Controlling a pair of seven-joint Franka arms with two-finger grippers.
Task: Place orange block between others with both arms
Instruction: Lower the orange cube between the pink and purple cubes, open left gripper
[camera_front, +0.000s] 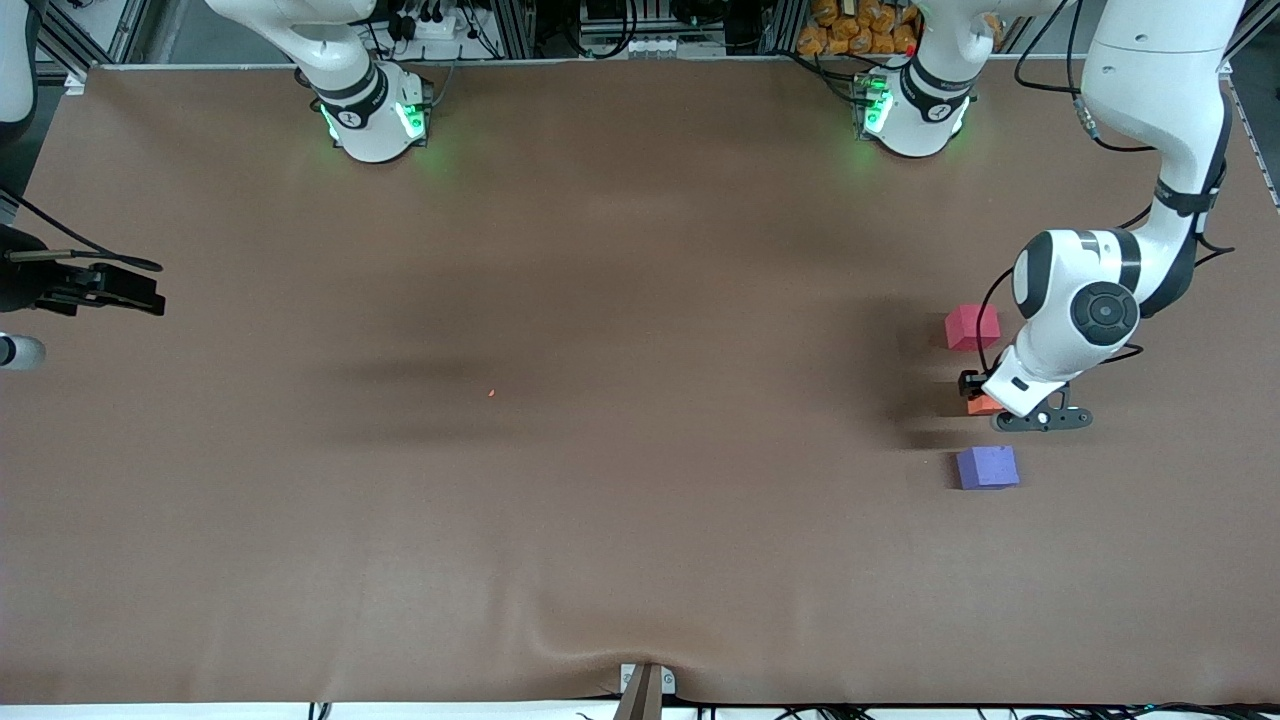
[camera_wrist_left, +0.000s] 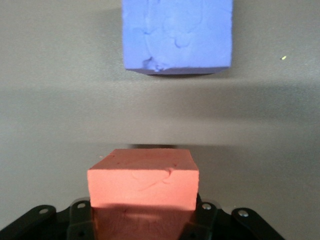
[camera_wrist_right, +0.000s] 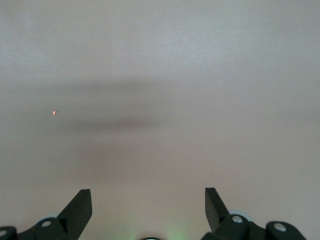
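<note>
purple cube (camera_front: 987, 467) nearest; orange block (camera_front: 981, 404) clamped in left gripper (camera_front: 975, 392)

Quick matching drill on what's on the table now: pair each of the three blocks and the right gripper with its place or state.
1 orange block
2 purple block
3 pinkish-red block
4 right gripper

A nearest the front camera
B held in the left gripper
C jaws open, holding nothing
D nearest the robots' bases

Pairs: 1-B, 2-A, 3-D, 4-C

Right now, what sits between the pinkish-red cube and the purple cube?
The orange block, gripped by the left end effector, sits between the pinkish-red cube and the purple cube, as the front view shows.
</note>
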